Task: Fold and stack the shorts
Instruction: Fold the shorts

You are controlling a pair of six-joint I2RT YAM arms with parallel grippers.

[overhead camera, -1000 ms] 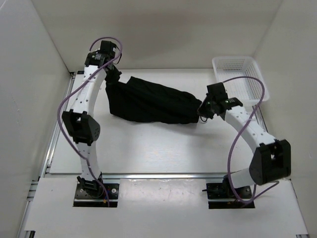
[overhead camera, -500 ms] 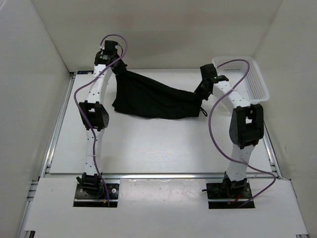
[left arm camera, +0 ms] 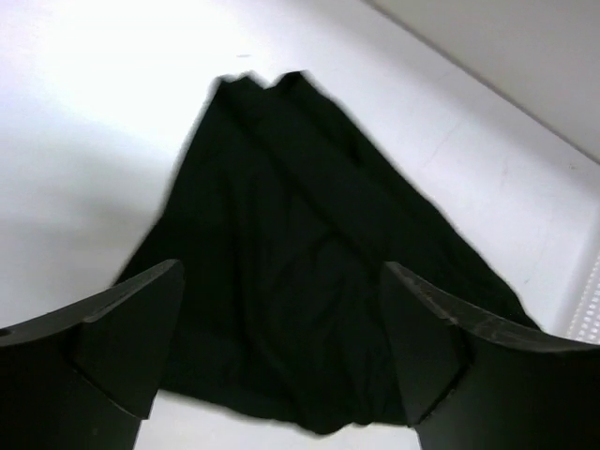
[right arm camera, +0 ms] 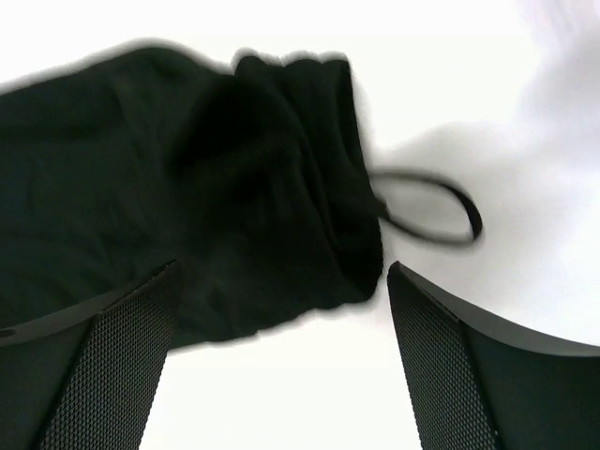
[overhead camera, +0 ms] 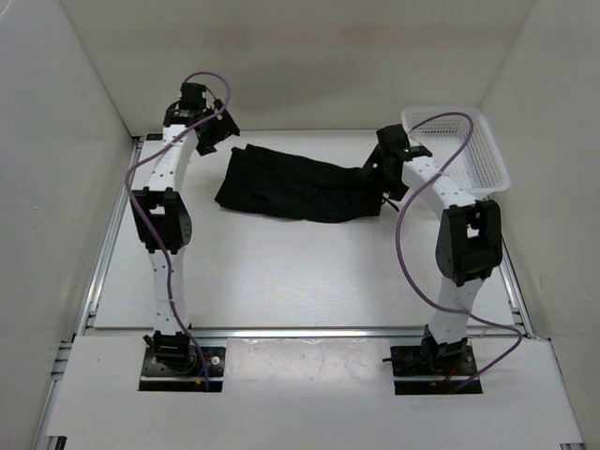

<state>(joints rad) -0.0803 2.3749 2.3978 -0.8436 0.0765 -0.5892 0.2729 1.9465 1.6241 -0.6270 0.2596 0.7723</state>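
Both grippers, which half a second ago held the black soft fabric shorts (overhead camera: 298,186) stretched up between them, have let go, and the cloth has dropped flat. From the top external camera, the shorts lie as a long, rumpled band across the far half of the white table (overhead camera: 281,272), running from far left to slightly nearer on the right. The left gripper (overhead camera: 214,139) hangs just beyond the band's left end, and the right gripper (overhead camera: 375,172) sits over its right end, beside the white plastic mesh basket (overhead camera: 483,150) in the far right corner. The left wrist camera shows the left gripper (left arm camera: 281,270) with its two dark fingers (left arm camera: 131,328) spread wide and nothing between them; the shorts (left arm camera: 281,206) lie below on the table (left arm camera: 84,112), fanning wider toward the camera, apart from the fingers. The right wrist camera shows the right gripper (right arm camera: 283,272) likewise spread wide and gripping nothing, its mesh-textured pads (right arm camera: 131,356) on either side of the view. Beneath it the gathered end of the shorts (right arm camera: 187,159) rests on the table (right arm camera: 281,394), blurred, with a thin black drawstring loop (right arm camera: 473,220) trailing out to the right of the fabric.
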